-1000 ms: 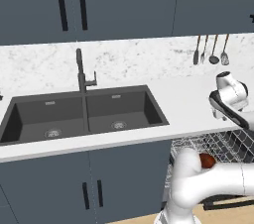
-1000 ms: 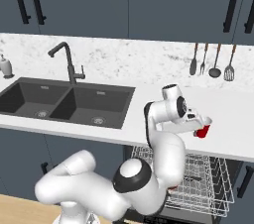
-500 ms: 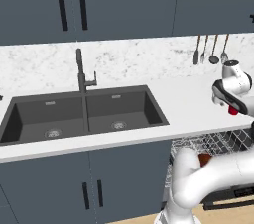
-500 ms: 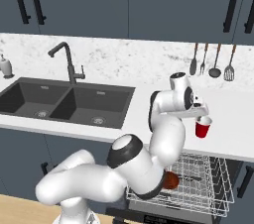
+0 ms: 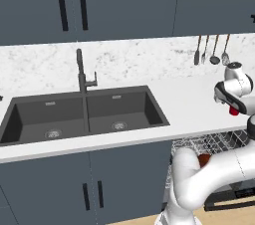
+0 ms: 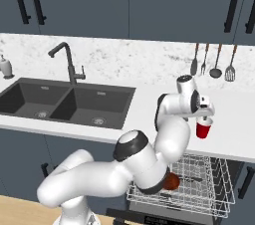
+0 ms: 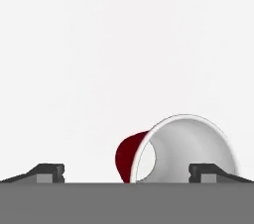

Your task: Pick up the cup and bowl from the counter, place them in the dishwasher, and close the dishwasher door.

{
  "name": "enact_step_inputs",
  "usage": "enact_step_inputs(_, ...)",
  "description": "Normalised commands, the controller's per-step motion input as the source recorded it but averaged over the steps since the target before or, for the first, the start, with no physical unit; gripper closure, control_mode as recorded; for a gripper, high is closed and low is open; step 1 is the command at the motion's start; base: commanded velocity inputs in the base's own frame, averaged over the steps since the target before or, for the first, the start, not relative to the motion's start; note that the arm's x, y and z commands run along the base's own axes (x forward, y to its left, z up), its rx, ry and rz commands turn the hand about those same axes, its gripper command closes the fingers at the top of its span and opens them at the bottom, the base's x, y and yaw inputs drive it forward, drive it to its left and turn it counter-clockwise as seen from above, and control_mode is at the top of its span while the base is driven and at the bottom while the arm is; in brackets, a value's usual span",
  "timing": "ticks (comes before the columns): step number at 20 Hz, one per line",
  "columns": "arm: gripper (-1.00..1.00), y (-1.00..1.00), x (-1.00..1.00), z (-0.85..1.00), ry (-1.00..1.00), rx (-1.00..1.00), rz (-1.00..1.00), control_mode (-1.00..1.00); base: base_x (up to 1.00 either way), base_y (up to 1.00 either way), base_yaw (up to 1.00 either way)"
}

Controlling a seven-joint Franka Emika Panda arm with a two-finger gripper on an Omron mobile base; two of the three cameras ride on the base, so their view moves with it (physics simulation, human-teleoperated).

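Note:
The red cup [image 6: 203,130] stands upright on the white counter [image 6: 149,104] near its front edge, above the open dishwasher; it is also seen as a red patch, the cup [image 5: 233,111]. My gripper [image 6: 204,114] hangs directly over it, open. From the hand, the cup [image 7: 183,151] shows its pale inside, offset right of my gripper [image 7: 126,171]; the right fingertip [image 7: 203,171] overlaps the cup's mouth and the left one stands off it. The reddish-brown bowl [image 6: 172,181] lies in the dishwasher's wire rack [image 6: 209,179], partly behind my arm.
The dishwasher door [image 5: 234,196] is folded down below the pulled-out rack. A dark double sink [image 6: 64,102] with a tap [image 6: 67,62] lies to the left. Utensils [image 6: 214,62] hang on the wall behind the cup.
My hand has turned from a tilt to pointing down over the cup and shifted slightly right. The cup has stayed in the same spot on the counter.

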Motion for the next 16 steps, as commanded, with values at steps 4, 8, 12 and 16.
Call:
enact_step_inputs(4, -1.0, 0.0, 0.17, 0.0, 0.0, 0.0, 0.0, -1.0, 0.0, 0.0, 0.0)
enact_step_inputs(8, -1.0, -0.01, 0.07, 0.0, 0.02, 0.0, 0.0, -1.0, 0.0, 0.0, 0.0)
enact_step_inputs(12, -1.0, -0.15, 0.0, -0.17, 0.1, 0.0, 0.0, -1.0, 0.0, 0.0, 0.0)
enact_step_inputs(16, -1.0, -0.26, 0.01, -0.24, 0.15, 0.0, 0.0, -1.0, 0.0, 0.0, 0.0)
